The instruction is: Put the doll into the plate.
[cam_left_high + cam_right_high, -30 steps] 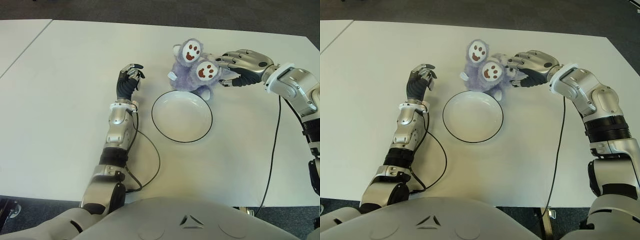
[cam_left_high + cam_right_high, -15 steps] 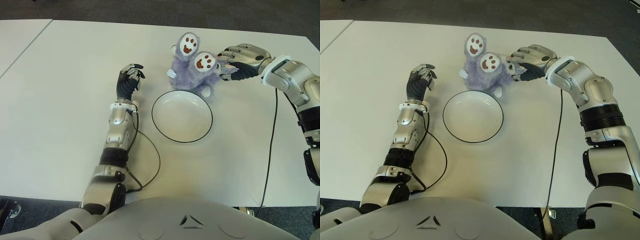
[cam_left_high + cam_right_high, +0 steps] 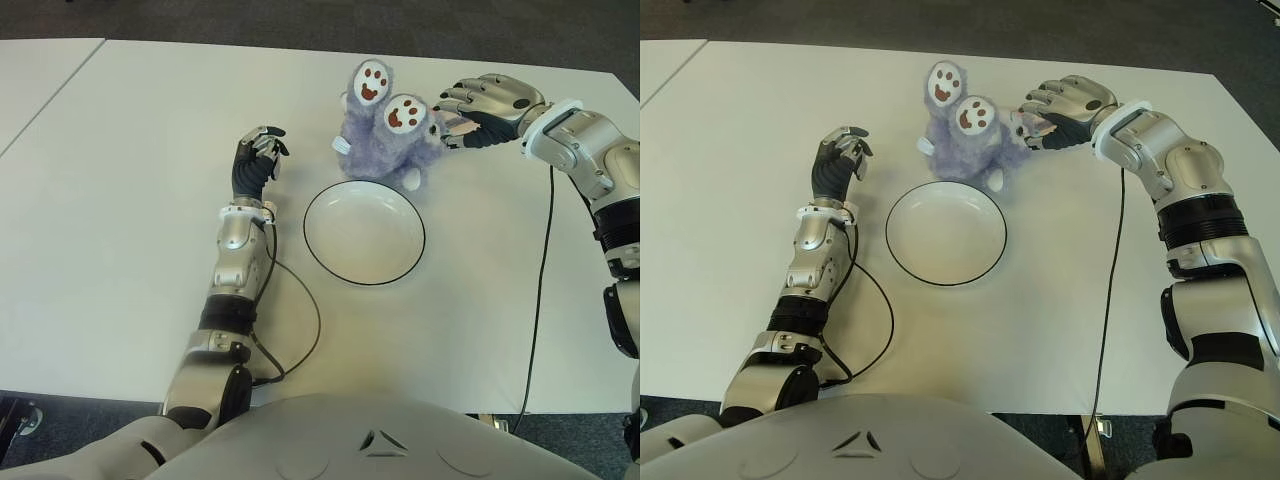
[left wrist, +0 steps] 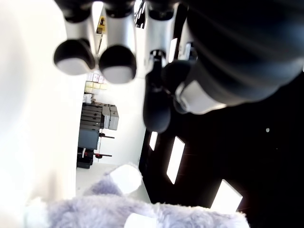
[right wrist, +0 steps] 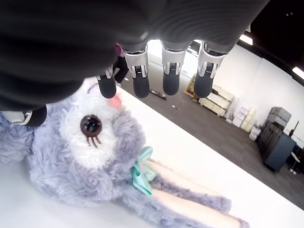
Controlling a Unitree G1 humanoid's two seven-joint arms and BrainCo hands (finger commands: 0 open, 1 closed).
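1. Two hands are up on the table (image 3: 120, 200), and the left hand (image 3: 257, 160) comes first: it shows well to the left of the plate, fingers curled in on themselves around nothing. It has no visible part in this step and keeps clear of the work, which leaves the space around the plate open.

2. Next is the plate (image 3: 364, 232), right side up and with nothing in it, near the middle of the table. Its far rim lies just in front of the doll, so by my reading only a short pull toward the robot is needed.

3. Beyond that rim sits the doll (image 3: 392, 140), a purple plush on the table, not yet in the plate. Two paw soles face up toward the head camera. The right wrist view shows its eye, a teal bow and long pale ears trailing off along the table, so it seems to lie tipped over, not sitting upright.

4. Last, the right hand (image 3: 488, 103) hovers at the doll's right side. In its wrist view the fingers (image 5: 171, 78) hang straight and spread just above the doll's head, with nothing closed around the plush. The hand looks posed for a grasp from above and the side; no grip exists so far.
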